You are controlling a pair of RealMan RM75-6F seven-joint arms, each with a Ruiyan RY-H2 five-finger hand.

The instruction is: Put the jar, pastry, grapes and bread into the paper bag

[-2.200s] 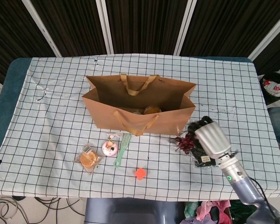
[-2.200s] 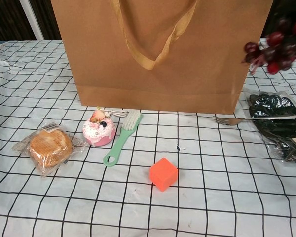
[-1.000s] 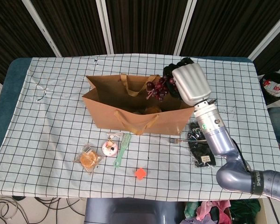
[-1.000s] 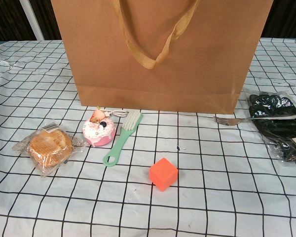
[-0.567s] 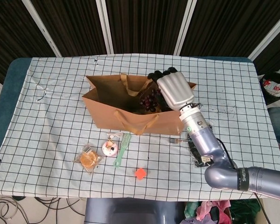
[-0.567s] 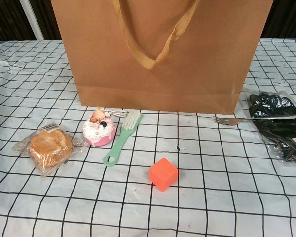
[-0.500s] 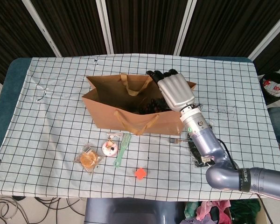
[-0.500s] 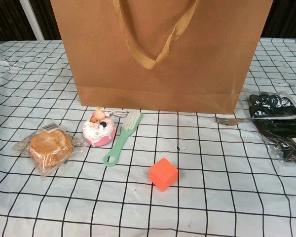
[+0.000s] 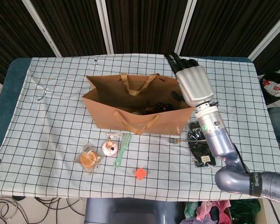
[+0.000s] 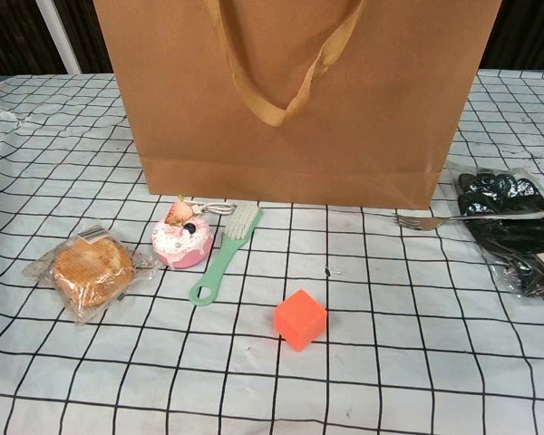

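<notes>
Looking down from the head view, I see my right robot hand [image 9: 192, 84] above the far right corner of the bag [image 9: 107, 116], fingers spread apart and pointing away, holding nothing. Only a fingertip of my left robot hand shows, at the left edge of this view. The grapes [image 9: 159, 108] lie dark inside the bag, next to something rounded that I take for the jar [image 9: 149, 110], though it is mostly hidden by the near wall. On the bench [image 9: 56, 121] in front of the bag sit the bread [image 9: 88, 160] in its clear wrapper and the pastry [image 9: 109, 149] just right of it. A brush [image 9: 122, 149] lies beside the pastry, a red cube [image 9: 140, 173] nearer me, and a fork [image 9: 177, 139] and a dark packet [image 9: 200, 149] are off to the right.

From the chest view, the bag [image 10: 295, 100] fills the upper frame with its handle drooping down the front. The bread [image 10: 91, 269] and pastry [image 10: 181, 241] sit close together at the left, the pastry almost touching the brush [image 10: 222, 256]. No hand shows here.

So two items seem done, two remain. My judgement for doing the next pick well: clear the bag rim fully before swinging over, come down on the pastry from above, keep my fingers off the brush, and grip gently since it looks soft.
</notes>
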